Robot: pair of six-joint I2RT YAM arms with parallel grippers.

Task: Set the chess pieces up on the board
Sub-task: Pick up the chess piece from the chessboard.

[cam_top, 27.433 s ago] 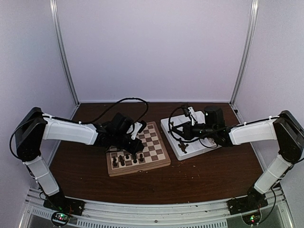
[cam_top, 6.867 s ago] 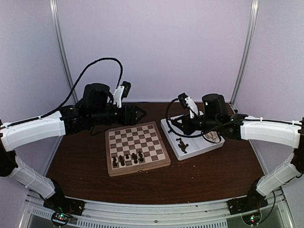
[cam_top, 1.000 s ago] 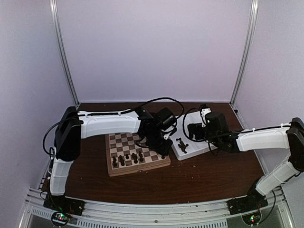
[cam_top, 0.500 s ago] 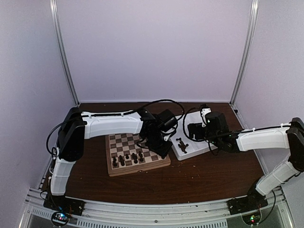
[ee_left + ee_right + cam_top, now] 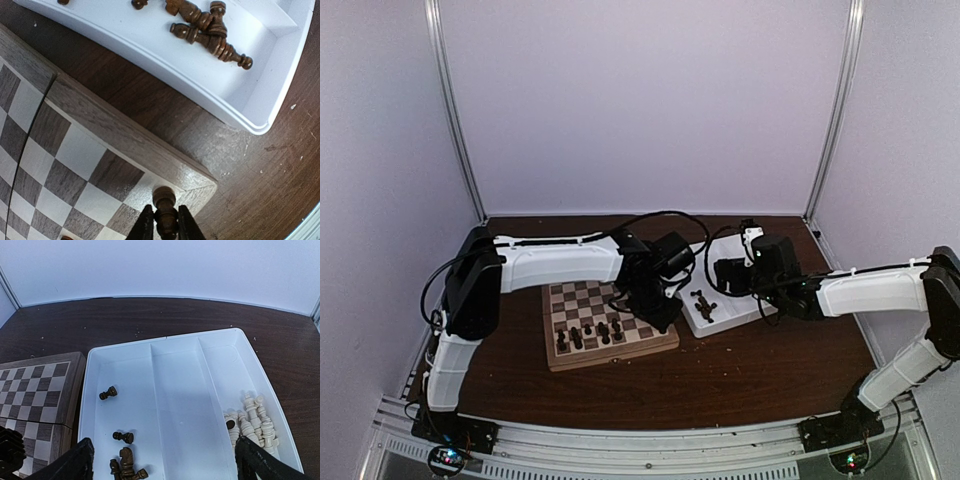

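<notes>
The left gripper [image 5: 164, 227] is clamped on 1 dark chess piece [image 5: 164, 196], held upright at the near right corner square of the board [image 5: 120, 132]; I cannot tell whether its base touches the square. From above, roughly 9 standing dark pieces [image 5: 588, 333] occupy the board's near rows, too small to count surely. Just right of the board lies 1 white tray [image 5: 165, 337] with 3 compartments. In the left one lie 6 loose dark pieces [image 5: 210, 30], 4 of them bunched, and in the right one a heap of cream pieces [image 5: 250, 420]. The right gripper [image 5: 167, 462] hangs over the tray, its 2 fingers [image 5: 75, 462] spread wide, holding nothing
</notes>
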